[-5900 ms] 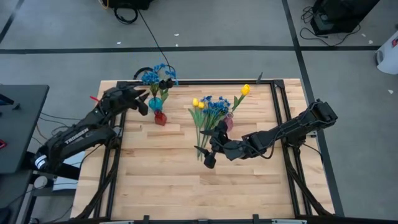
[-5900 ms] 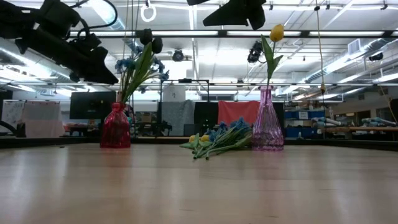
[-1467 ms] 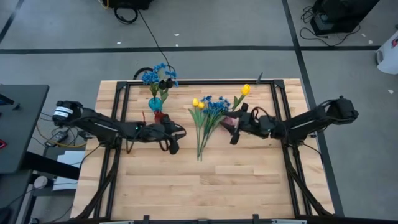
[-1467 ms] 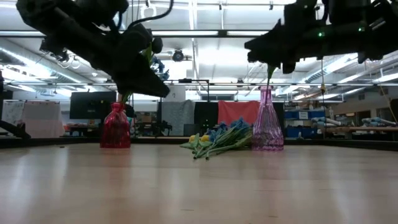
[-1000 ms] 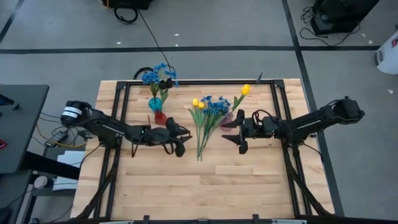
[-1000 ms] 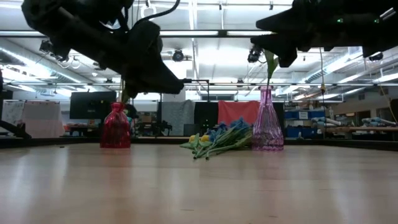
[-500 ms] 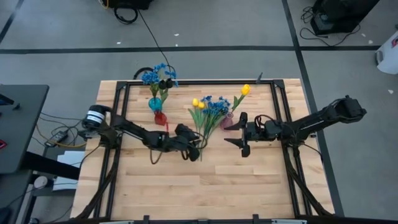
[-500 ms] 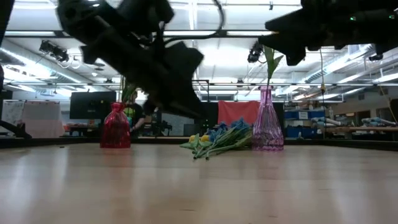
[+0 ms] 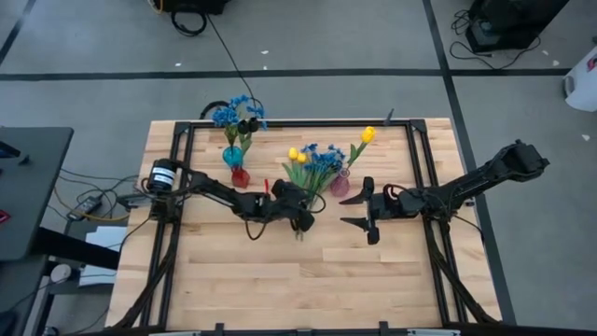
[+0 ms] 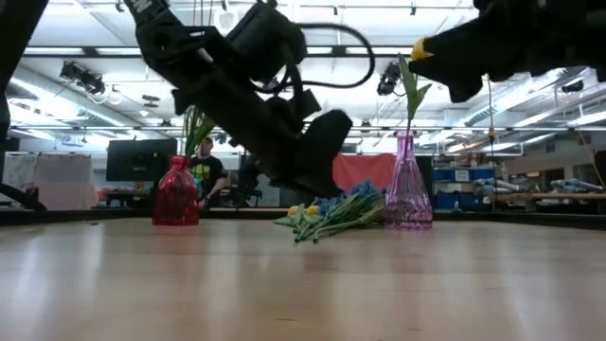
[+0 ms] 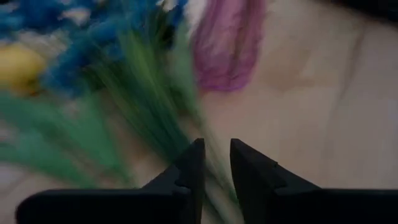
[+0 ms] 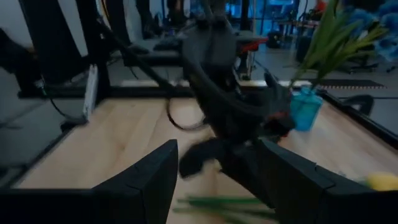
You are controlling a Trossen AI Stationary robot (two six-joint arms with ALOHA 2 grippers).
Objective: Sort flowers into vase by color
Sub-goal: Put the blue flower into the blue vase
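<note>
In the high view the left gripper (image 9: 304, 222) sits at the frame's centre, over the lower ends of the stems of the loose flowers (image 9: 308, 179) lying on the wooden table (image 9: 280, 280). Its wrist view shows the two fingers (image 11: 189, 168) close together with a narrow gap between them, held above blurred green stems; whether they pinch a stem cannot be told.

To the right of centre, the right gripper (image 9: 359, 211) hangs with its jaws spread wide and nothing between them, beside the purple vase (image 9: 341, 185); in its wrist view the broad fingers (image 12: 146, 177) frame the left arm across the table.

The loose bundle, yellow tulips and blue blossoms, fans toward the upper middle of the frame. The purple vase holds one yellow tulip (image 9: 368, 134). In the upper left of the table, a red vase (image 9: 240, 176) and a teal vase (image 9: 231, 154) stand close together, with blue blossoms (image 9: 227, 115) and dark tulips above them.

In the low view, a person (image 10: 204, 176) stands far behind the red vase.
</note>
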